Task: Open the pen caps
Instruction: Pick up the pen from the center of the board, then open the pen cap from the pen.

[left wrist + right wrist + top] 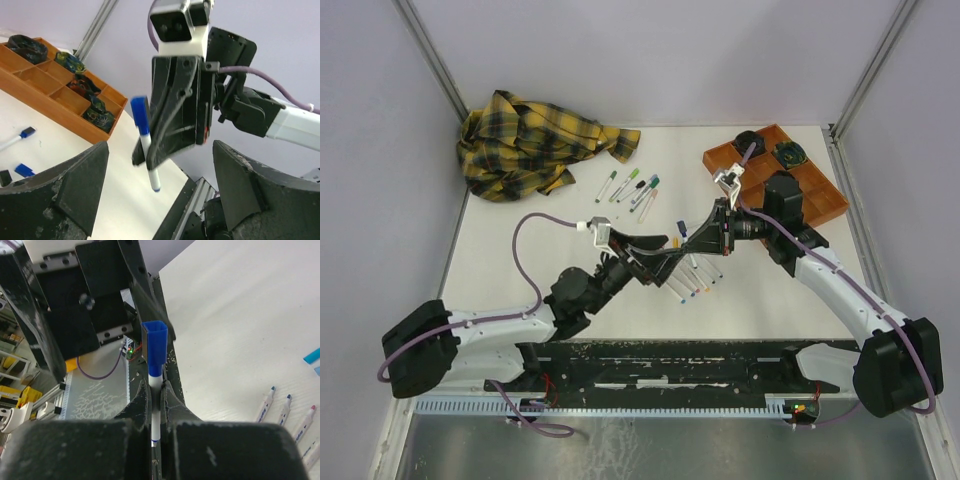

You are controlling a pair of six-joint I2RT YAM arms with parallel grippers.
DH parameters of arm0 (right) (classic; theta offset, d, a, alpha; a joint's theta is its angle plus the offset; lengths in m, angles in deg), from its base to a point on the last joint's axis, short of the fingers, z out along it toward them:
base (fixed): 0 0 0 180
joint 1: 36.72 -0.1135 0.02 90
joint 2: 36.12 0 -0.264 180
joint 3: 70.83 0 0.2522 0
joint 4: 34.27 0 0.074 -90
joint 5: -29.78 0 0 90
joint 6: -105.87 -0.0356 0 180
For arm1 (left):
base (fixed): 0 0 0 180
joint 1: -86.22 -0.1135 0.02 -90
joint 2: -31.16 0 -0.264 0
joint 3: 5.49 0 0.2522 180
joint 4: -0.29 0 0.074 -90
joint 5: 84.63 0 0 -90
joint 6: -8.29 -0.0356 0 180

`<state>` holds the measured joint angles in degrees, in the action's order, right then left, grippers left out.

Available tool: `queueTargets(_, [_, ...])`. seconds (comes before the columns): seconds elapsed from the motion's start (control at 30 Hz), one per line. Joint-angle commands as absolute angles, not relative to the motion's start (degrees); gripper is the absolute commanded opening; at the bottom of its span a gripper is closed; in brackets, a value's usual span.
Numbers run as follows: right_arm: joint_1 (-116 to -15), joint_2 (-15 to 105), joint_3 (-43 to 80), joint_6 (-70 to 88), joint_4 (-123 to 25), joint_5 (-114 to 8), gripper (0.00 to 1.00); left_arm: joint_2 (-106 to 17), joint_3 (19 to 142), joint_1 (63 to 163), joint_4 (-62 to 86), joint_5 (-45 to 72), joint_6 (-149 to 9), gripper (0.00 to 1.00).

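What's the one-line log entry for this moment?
right pincer: shut on pen | blue cap: on pen | left pincer: open, clear of pen

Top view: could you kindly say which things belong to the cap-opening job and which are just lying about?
Job: pen in right pincer, its blue cap, capped pens, uncapped pens.
Lying about: plaid cloth, orange tray.
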<state>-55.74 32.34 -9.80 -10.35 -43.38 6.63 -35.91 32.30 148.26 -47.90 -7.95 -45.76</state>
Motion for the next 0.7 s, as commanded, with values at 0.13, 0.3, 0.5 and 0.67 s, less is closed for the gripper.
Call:
queueTargets(0.13, [-55.9,31.8,-6.2,-3.9,-49.5,7.6,0.00,-34.8,41.0,136.5,-30.4,9.8,-39.2,0.90])
queueTargets(0.3, [-55.9,32.2,-5.9,-3.2,-50.4,7.5,0.00,-37.5,43.7,134.7,-30.3,14.1,-36.8,0.85])
queueTargets(0.5, [-56.0,32.7,-5.7,-3.1,-50.8,7.5,0.00,-39.6,45.0,134.6,-32.6,16.4,-35.7,0.80])
queueTargets(0.67, [-56.1,33.0,-5.7,-3.1,-50.9,7.7,0.00,-41.5,46.6,134.6,-32.5,16.9,-35.4,0.69])
